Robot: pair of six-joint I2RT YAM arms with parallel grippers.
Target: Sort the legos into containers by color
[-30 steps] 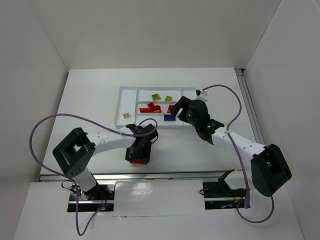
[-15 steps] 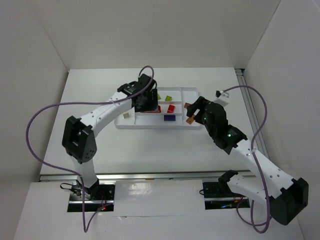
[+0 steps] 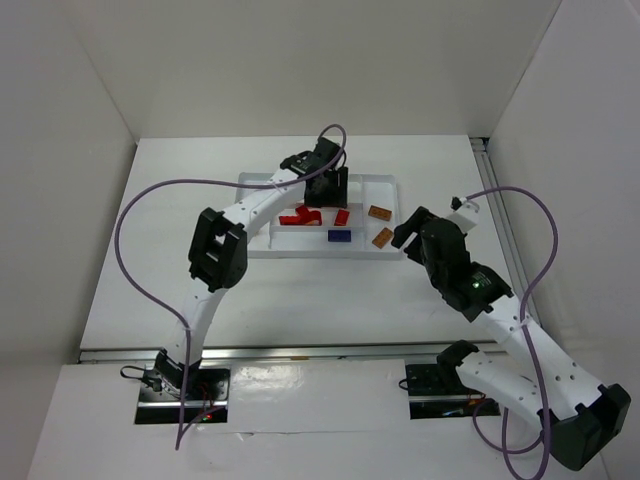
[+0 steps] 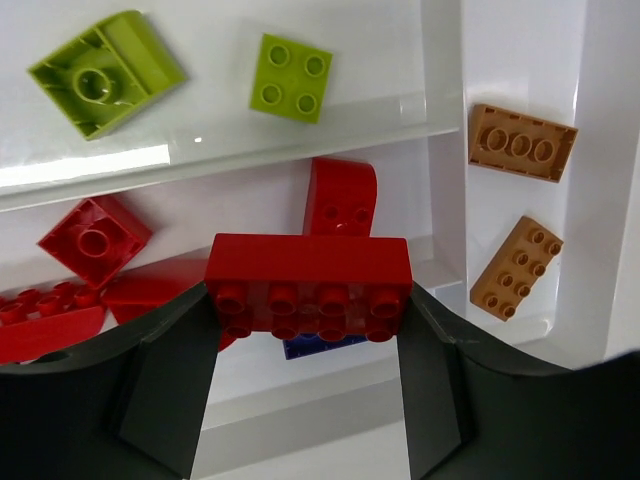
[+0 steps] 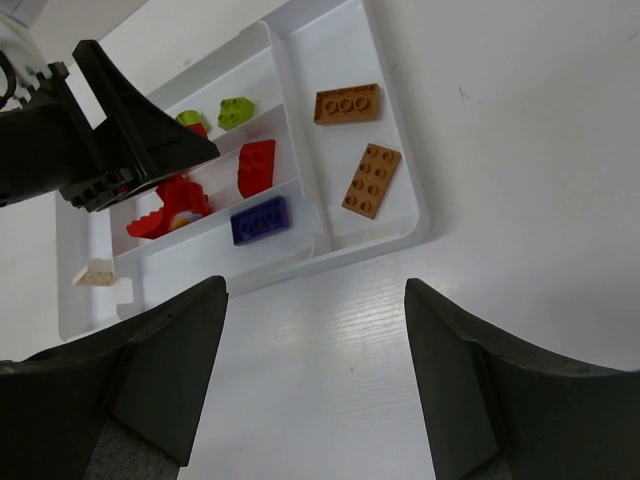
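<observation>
The white tray (image 3: 330,253) holds sorted legos. My left gripper (image 3: 325,190) hovers over its middle, shut on a red 2x4 brick (image 4: 308,280). Below it lie red bricks (image 4: 95,235), with lime green bricks (image 4: 105,72) in the section behind. A blue brick (image 4: 320,347) shows partly under the held brick. Two orange-brown bricks (image 4: 522,143) lie in the right section. My right gripper (image 3: 412,232) is open and empty (image 5: 312,300), over bare table just off the tray's near right corner. A tan brick (image 5: 95,272) lies at the tray's left end.
The left arm stretches across the tray's left part in the top view. White walls enclose the table at the back and on both sides. Purple cables loop off both arms above the table.
My left gripper has moved right across the tray with the red brick. My right gripper has drawn back off the tray, and both orange-brown bricks now lie in the right section.
</observation>
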